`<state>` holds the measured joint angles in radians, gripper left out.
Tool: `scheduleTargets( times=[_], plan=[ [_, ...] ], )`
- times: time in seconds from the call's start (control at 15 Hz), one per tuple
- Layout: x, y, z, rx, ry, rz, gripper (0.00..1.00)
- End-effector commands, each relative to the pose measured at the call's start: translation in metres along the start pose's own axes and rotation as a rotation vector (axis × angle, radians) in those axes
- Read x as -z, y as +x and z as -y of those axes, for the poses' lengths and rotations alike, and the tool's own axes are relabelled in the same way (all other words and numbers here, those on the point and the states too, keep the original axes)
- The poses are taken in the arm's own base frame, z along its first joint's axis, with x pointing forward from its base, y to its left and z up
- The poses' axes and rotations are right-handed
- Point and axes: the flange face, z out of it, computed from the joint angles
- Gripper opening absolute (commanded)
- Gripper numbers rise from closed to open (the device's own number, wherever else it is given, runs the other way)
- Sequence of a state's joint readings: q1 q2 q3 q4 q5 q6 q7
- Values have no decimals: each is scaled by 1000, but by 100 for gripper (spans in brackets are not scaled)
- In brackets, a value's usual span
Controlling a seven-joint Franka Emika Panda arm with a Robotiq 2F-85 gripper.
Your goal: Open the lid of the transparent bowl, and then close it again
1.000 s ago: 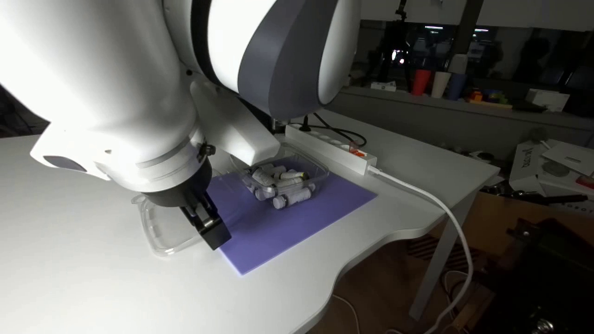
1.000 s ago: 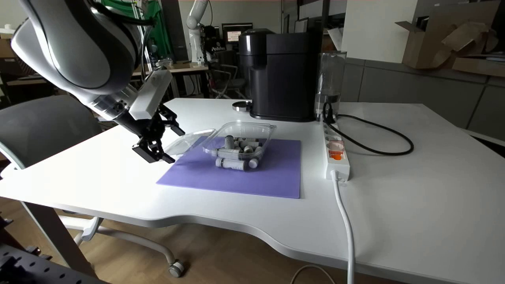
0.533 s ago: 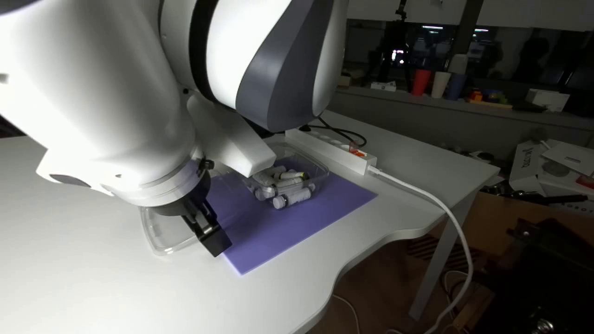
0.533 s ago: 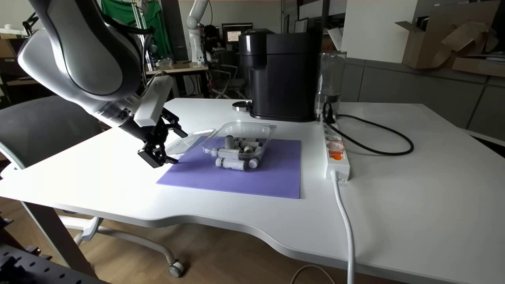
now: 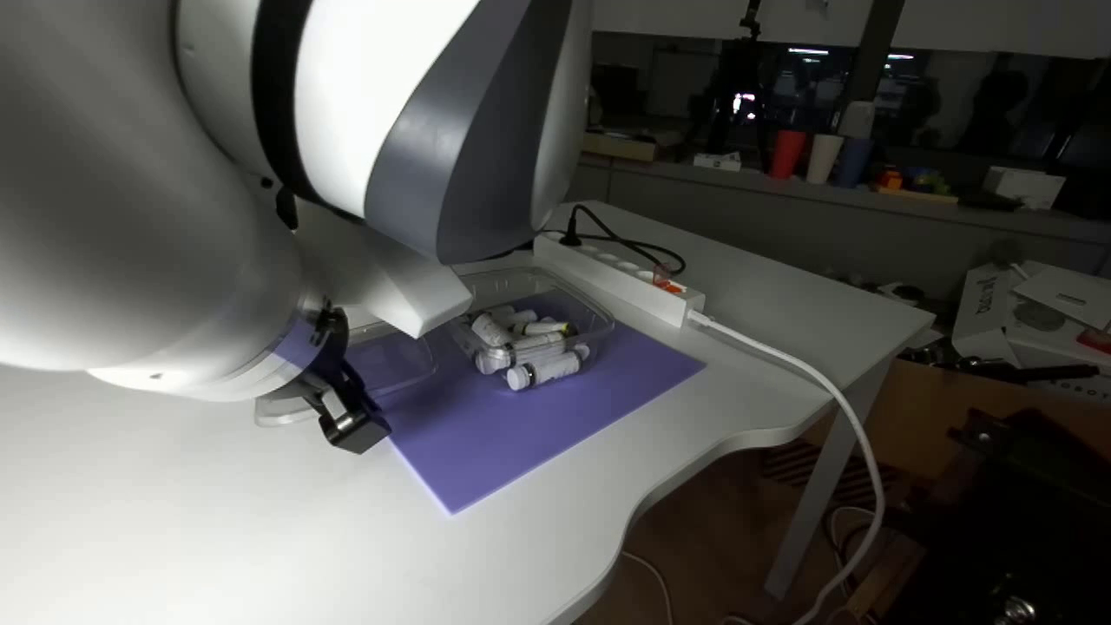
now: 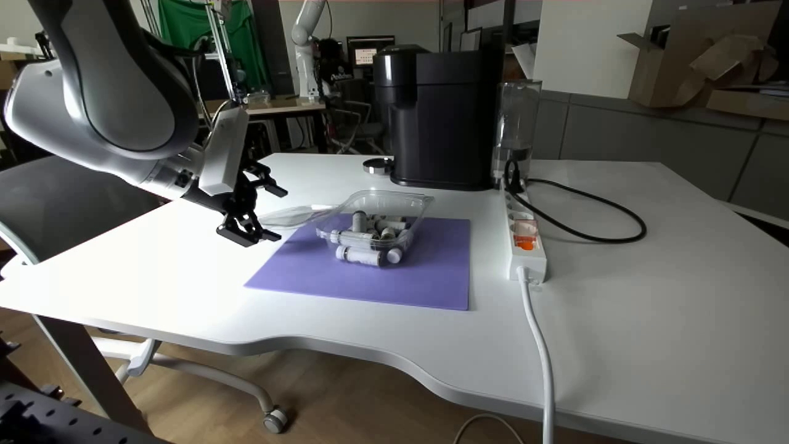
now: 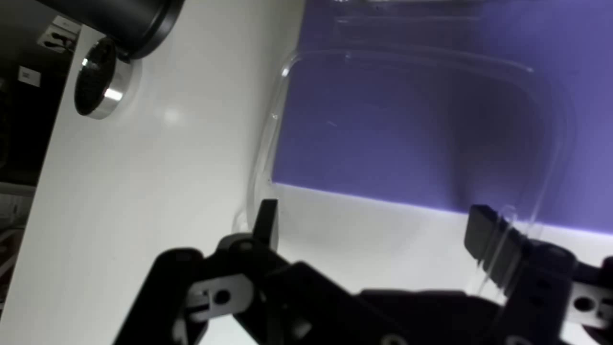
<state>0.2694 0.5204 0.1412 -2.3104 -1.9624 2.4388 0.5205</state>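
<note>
Because plastic may flex, pinch gently

Where the desk (image 6: 616,296) bears the mat (image 6: 425,277) and laden bowl (image 6: 388,202), the lid (image 7: 392,139) reaches over the mat's edge, just beside the bowl. The claw (image 7: 373,216) is spread, contact unclear. The lid, likely light, springy and slick, wants a soft pinch at the rim (image 7: 268,139).

To my eye, the lid (image 7: 407,136) and bowl (image 6: 389,200) are glossy, see-through plastic. The mat (image 6: 425,280) is smooth and matt, the bench (image 6: 622,296) smooth with a sheen. The tool (image 7: 373,225) looks mostly matt; the round stand (image 7: 102,79) has a shiny metal side.
</note>
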Motion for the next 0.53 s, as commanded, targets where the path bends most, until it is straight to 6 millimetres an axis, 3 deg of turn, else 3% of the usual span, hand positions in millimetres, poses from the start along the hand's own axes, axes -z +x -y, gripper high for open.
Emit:
scheduleTargets(
  times=[0.0,0.47],
  plan=[
    [-6,-9,-12,-85,-73,50,100],
    [4,-23,-32,-253,-197,168,100]
  ],
)
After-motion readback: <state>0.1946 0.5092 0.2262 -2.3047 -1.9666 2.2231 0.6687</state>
